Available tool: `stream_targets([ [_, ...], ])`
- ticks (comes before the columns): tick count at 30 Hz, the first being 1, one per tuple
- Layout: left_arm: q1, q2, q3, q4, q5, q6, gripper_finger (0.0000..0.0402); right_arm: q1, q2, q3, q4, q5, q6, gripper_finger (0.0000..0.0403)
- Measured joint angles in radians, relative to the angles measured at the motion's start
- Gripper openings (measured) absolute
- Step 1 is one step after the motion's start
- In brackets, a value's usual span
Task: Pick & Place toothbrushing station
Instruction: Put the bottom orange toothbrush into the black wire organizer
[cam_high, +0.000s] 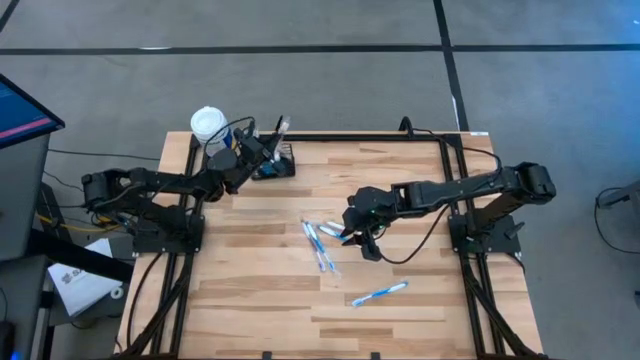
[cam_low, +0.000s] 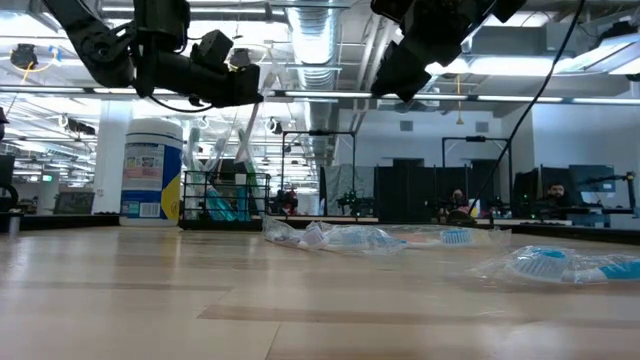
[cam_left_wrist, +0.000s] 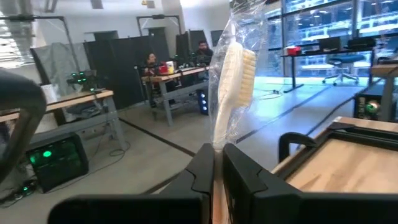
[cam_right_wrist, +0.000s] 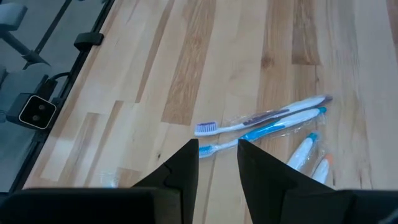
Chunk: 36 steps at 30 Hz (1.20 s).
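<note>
Wooden table (cam_high: 260, 290), open lab behind. Caddy (cam_high: 275, 165) sat at 11 o'clock of table, beside white-capped bottle (cam_high: 208, 124). Left gripper (cam_high: 262, 148) clenched on wrapped toothbrush (cam_left_wrist: 233, 81), held over caddy. Right gripper (cam_high: 358, 238) hovered over loose toothbrushes (cam_high: 320, 240) near centre, fingers parted, nothing held.

Risks, judged:
- slick wrapper could slip in grip
- off-centre release could drop brush outside caddy
- low approach could tip caddy
</note>
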Motion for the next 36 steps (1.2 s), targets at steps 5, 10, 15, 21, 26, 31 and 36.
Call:
stream_targets([
  [5,0.026,0.0,0.0,0.046,0.02,0.0,0.0006,0.0,0.0,0.0,0.0,0.0,-0.01,0.0102],
  [10,0.05,0.002,0.001,0.079,0.034,0.0,0.0006,0.0,0.0,0.0,0.0,0.0,-0.014,0.0102],
  [15,0.068,0.043,0.001,0.127,0.034,-0.002,0.0006,0.0,0.0,0.001,-0.001,0.0,-0.026,0.0102],
  [21,0.068,0.138,0.001,0.258,0.034,-0.003,0.0006,0.0,0.0,0.001,-0.009,0.0,-0.029,0.0102],
  [26,0.068,0.205,0.001,0.315,0.034,-0.003,0.0006,0.0,0.0,0.001,-0.013,0.0,-0.034,0.0102],
  [31,0.068,0.224,0.003,0.326,0.033,-0.003,0.0006,0.0,0.0,0.001,-0.013,0.0,-0.036,0.0102],
  [36,0.068,0.224,0.003,0.327,0.034,-0.025,0.0006,0.0,0.0,0.001,-0.016,0.0,-0.036,0.0102],
])
